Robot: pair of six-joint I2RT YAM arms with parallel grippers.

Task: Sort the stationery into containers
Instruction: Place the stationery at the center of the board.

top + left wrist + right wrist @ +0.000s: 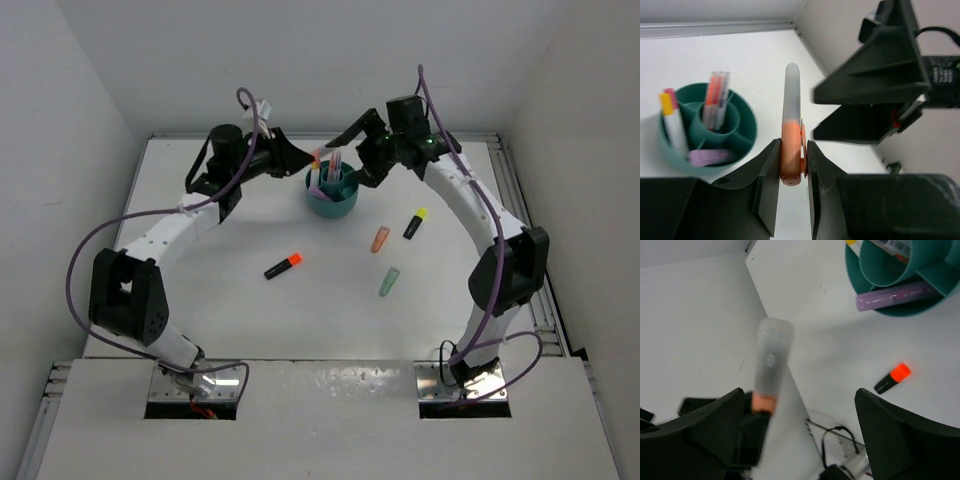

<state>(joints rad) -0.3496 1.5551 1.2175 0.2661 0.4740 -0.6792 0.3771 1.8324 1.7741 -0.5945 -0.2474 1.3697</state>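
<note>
My left gripper is shut on a stubby orange marker with a clear cap. It holds the marker in the air just left of the teal organiser cup, and the cup also shows in the left wrist view. The cup's centre tube holds thin pink and orange pens. Its ring holds a white marker and a purple one. My right gripper is open and empty. It hovers beside the cup, facing the held marker, whose cap lies between its fingers near the left one.
Loose on the table lie a black-orange marker, an orange marker, a black-yellow marker and a green marker. The two grippers are close together above the cup. White walls enclose the table at the back and sides.
</note>
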